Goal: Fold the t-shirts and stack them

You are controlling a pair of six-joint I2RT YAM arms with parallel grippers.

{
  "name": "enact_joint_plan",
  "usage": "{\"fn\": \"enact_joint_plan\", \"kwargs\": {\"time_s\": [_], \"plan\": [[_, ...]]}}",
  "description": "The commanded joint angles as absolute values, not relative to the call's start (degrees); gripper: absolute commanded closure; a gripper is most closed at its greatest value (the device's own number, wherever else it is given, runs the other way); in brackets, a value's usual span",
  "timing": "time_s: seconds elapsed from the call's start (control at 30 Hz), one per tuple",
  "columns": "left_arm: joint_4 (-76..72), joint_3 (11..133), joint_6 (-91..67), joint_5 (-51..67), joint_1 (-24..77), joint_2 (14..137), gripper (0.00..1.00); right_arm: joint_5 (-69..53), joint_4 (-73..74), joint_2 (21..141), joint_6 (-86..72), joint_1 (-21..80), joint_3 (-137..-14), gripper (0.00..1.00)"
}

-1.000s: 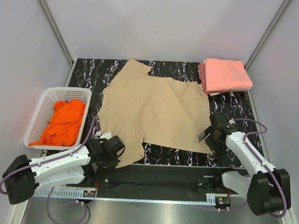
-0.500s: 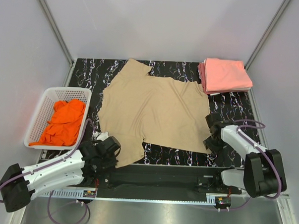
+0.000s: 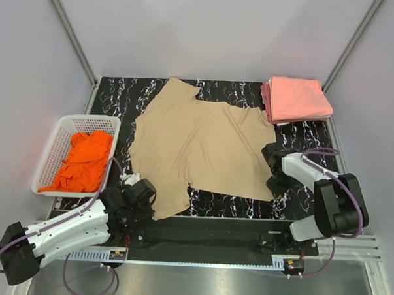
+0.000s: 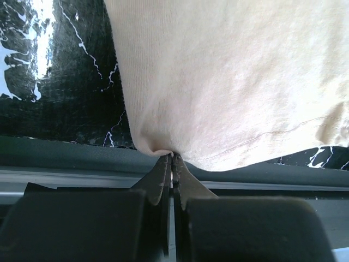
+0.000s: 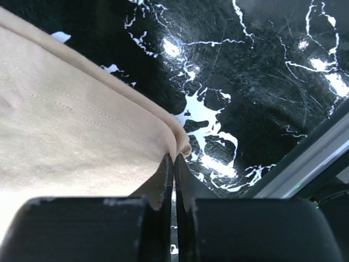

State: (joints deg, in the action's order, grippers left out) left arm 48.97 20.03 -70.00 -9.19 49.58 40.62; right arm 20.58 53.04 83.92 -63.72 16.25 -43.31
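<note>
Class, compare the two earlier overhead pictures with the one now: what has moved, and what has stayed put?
The right pincer slid left, toward the tan t-shirt, with its arm folding in. The left pincer edged slightly left. Both are now shut on the shirt's edge. The shirt remains spread flat, and the pink stack, orange shirt and basket have not moved.

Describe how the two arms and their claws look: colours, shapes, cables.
The left arm and the right arm both have smooth white shell links with black joints and bases. A thin purple cable loops along each. The left claw and the right claw have black blocky fingers tapering to thin wedge tips. No markings are legible.
</note>
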Motion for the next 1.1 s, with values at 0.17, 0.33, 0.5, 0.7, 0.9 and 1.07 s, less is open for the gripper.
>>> {"fn": "enact_joint_plan", "kwargs": {"time_s": [0.17, 0.33, 0.5, 0.7, 0.9, 1.07], "plan": [[49.82, 26.79, -68.12, -11.60, 48.95, 35.60, 1.00, 17.32, 51.68, 68.58, -61.70, 16.44, -40.52, 1.00], [61.24, 38.37, -66.54, -14.06, 48.78, 34.10, 1.00, 16.44, 58.00, 56.88, -61.70, 16.35, -42.01, 1.00], [72.32, 47.89, -66.53, -16.17, 48.87, 33.05, 1.00, 15.73, 64.84, 49.41, -63.01, 16.35, -44.46, 1.00], [80.77, 56.77, -64.96, -20.82, 48.87, 35.33, 1.00, 19.95, 71.01, 45.35, -64.77, 16.44, -48.33, 1.00], [78.58, 62.13, -60.83, -23.99, 48.78, 41.47, 1.00, 18.02, 66.01, 51.92, -61.70, 16.26, -47.81, 1.00], [73.40, 67.67, -54.59, -25.84, 46.15, 51.40, 1.00, 17.75, 61.62, 57.73, -58.19, 16.09, -50.44, 1.00]]}}
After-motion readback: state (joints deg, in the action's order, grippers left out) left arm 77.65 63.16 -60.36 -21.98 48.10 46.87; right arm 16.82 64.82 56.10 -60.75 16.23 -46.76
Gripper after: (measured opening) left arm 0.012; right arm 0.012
